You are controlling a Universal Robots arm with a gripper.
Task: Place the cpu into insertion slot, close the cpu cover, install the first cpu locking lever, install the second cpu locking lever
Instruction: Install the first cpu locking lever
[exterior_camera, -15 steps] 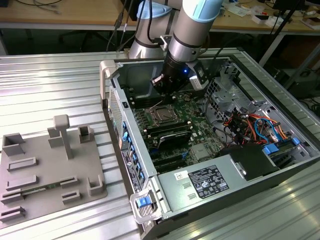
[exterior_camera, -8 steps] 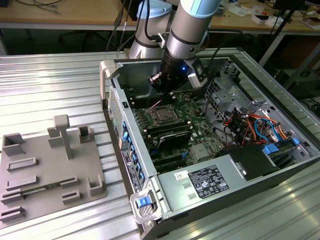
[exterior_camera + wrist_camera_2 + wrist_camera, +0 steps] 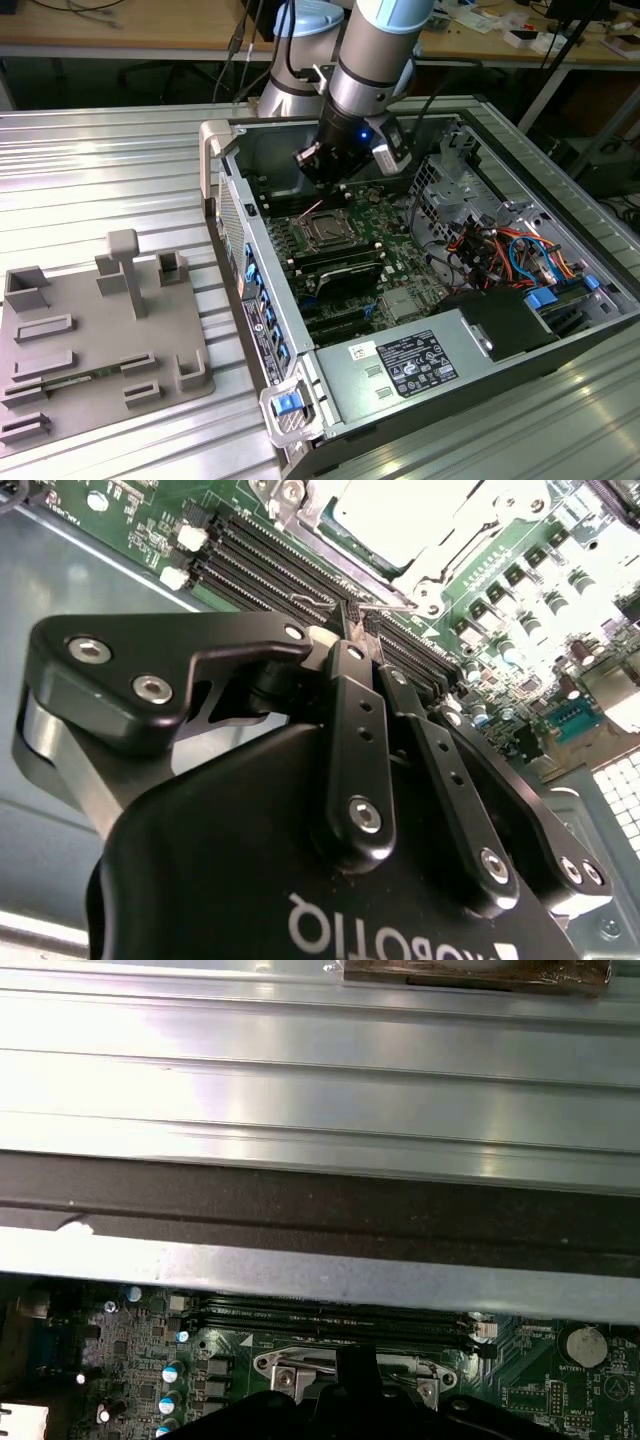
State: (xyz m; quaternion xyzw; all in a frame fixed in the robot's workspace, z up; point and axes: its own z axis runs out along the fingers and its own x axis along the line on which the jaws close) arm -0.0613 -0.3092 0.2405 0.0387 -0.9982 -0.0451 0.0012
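Hovering inside an open computer case [image 3: 560, 330], the gripper [image 3: 322, 170] hangs low over the green motherboard [image 3: 400, 225], just above and slightly toward the exterior view's left of the processor socket. In the second wrist view the two black fingers [image 3: 352, 745] are pressed together with no gap, their tips [image 3: 362, 645] pinched on a thin wire lever [image 3: 385, 604] that runs along the socket's edge. The cpu [image 3: 395, 515] lies flat in the insertion slot [image 3: 327, 233], its pale metal top facing up. The cpu cover [image 3: 455, 555], a silvery frame, lies down around the chip, framing it. Long black memory slots [image 3: 275, 565] run beside the socket, between it and the case wall. In the first wrist view the socket's metal rim [image 3: 300, 1365] sits near the gripper body, with ribbed metal tabletop [image 3: 320, 1090] beyond the case edge. On the exterior view's left, a grey plastic fixture tray [image 3: 100, 340] with upright posts rests on the ribbed table [image 3: 120, 170], well apart from the case.
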